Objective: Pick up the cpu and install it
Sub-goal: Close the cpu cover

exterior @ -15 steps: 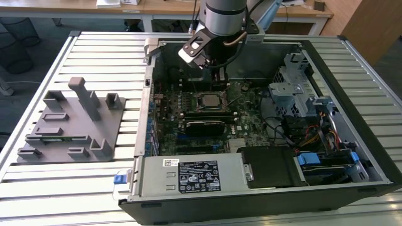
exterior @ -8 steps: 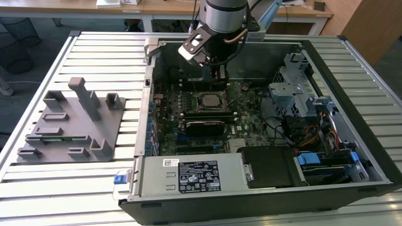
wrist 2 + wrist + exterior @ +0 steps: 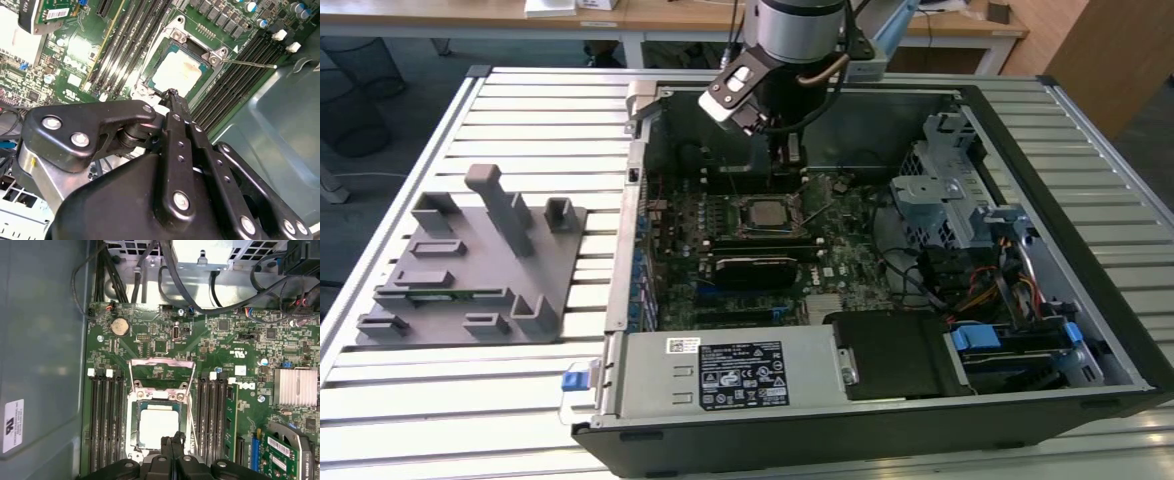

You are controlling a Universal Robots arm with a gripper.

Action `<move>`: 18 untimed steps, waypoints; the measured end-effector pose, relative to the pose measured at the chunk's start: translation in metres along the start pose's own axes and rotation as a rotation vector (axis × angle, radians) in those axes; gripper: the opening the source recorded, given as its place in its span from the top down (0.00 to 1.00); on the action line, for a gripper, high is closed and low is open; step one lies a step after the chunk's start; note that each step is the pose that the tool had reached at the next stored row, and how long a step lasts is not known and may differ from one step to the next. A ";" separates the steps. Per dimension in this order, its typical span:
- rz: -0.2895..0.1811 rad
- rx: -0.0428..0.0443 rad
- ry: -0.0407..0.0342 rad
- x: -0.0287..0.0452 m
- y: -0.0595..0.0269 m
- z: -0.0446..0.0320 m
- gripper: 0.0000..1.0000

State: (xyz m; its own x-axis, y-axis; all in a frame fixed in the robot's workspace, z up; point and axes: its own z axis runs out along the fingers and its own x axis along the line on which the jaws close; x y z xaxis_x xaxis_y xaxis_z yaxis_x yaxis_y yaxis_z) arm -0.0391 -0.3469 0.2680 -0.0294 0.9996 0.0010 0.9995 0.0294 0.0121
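Claw (image 3: 172, 441) fingers pressed together, pinching nothing, sitting right over one edge of the cpu (image 3: 157, 426). Chip's a flat square with a pale silvery top, lying level in the open socket frame (image 3: 162, 371). No long axis really, its edges run parallel to the memory slots (image 3: 107, 415) crowding both sides. Case wall (image 3: 45, 340) is well apart.

Black printed label (image 3: 744, 377) and white barcode sticker (image 3: 683, 346) are noted on the power supply cover (image 3: 654, 385), at the near side. A white label (image 3: 12, 426) is carried by the case wall (image 3: 45, 340). No wording can be made out.
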 end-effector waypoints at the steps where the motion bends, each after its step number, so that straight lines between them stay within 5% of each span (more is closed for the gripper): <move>1: 0.000 0.0001 -0.0001 -0.0018 -0.0001 0.0000 0.89; 14: 0.000 0.0000 0.0000 -0.0058 0.0139 0.0001 0.89; 18: 0.000 0.0000 -0.0001 -0.0055 0.0140 -0.0055 0.89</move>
State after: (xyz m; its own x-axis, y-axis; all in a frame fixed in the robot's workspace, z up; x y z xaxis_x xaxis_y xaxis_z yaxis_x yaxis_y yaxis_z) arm -0.0250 -0.3520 0.2736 -0.0293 0.9996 0.0009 0.9995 0.0293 0.0121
